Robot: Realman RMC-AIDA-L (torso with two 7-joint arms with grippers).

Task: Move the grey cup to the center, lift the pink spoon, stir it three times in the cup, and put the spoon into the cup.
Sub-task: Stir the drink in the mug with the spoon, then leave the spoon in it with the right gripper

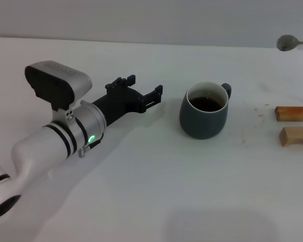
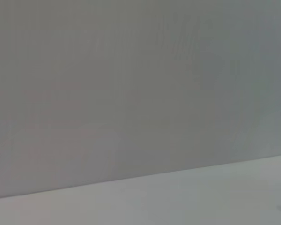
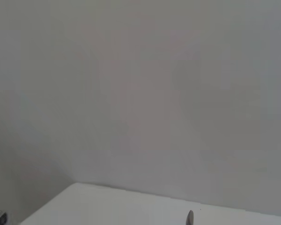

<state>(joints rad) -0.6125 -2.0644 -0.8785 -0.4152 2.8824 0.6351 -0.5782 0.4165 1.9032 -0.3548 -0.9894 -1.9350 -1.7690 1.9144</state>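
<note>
The grey cup [image 1: 204, 111] stands right of the table's middle, its handle turned to the far right, with dark liquid inside. My left gripper [image 1: 141, 86] hovers just left of the cup, open, with nothing between its fingers. Only the silver bowl of the pink spoon [image 1: 287, 42] shows, at the far right edge of the head view, and its handle runs out of frame. A sliver of the spoon's tip [image 3: 190, 218] appears in the right wrist view. My right gripper is out of view.
Two small tan wooden blocks [image 1: 291, 113] [image 1: 296, 136] lie to the right of the cup. The white table [image 1: 151, 191] stretches toward the front. A plain wall fills both wrist views.
</note>
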